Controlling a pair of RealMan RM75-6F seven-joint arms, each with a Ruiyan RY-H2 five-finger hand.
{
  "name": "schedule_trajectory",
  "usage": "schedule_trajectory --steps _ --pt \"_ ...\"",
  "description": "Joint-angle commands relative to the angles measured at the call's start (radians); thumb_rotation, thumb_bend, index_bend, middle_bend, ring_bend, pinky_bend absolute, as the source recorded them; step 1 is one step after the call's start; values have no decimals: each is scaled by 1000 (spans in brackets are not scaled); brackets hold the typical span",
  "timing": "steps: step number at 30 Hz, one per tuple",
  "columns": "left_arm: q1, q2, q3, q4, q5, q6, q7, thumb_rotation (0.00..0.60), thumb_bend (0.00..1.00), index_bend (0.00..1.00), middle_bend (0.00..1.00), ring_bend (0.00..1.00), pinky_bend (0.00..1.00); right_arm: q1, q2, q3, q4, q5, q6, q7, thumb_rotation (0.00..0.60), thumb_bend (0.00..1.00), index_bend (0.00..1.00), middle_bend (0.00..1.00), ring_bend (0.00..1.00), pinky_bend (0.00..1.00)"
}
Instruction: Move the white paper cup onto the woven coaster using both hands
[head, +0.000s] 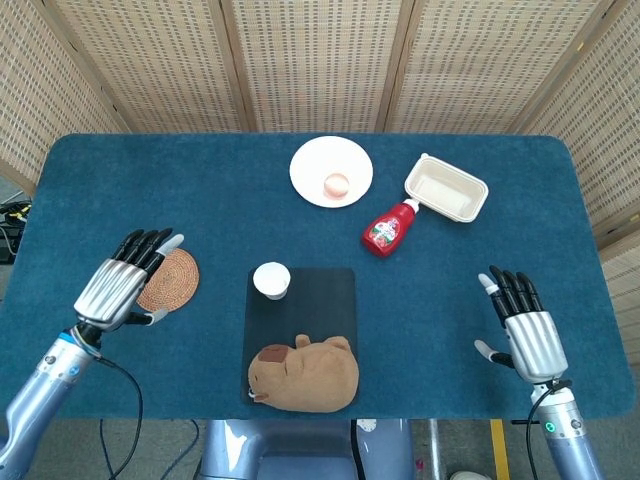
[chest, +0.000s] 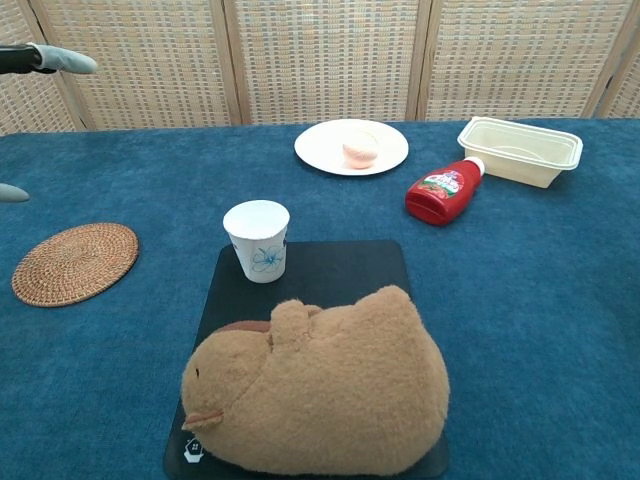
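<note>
Head view: small white paper cup (head: 271, 279) upright on black mat corner, untouched. Left robot hand (head: 122, 287) empty, fingers spread, over round woven coaster (head: 168, 281); right robot hand (head: 524, 333) likewise, far off.
Chest view: cup (chest: 257, 240) near brown plush (chest: 318, 388); careless reach could tip it.

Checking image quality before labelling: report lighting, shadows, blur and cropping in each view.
Head view: even, soft light, faint shadows, everything sharp, including the white paper cup, the woven coaster, partly covered by the left hand, and the right hand. Chest view: equally even light, no glare; the plush toy looks oversized up close; only left fingertips show at the frame edge.
</note>
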Motion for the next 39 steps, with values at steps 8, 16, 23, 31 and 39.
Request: schedule_trajectory --steps 8,16,23,31,39 --pt "-202 -3 -44 -26 -275 -241 176 600 195 0 0 0 0 -23 8 33 4 -16 -19 25 600 50 33 0 0 0" --pt "-340 -104 -13 -35 -496 -221 418 600 199 0 0 0 0 -40 15 55 6 -33 -32 49 600 49 34 0 0 0" --pt "-433 -149 7 -38 -639 -198 545 600 198 0 0 0 0 -49 20 67 5 -41 -38 67 600 49 34 0 0 0" --pt "-539 -196 38 -48 -802 -150 663 600 201 0 0 0 0 -62 31 82 6 -47 -41 104 600 50 34 0 0 0" --pt "-632 -270 52 -1 -919 -121 713 600 205 0 0 0 0 -74 39 98 9 -51 -48 136 600 50 34 0 0 0"
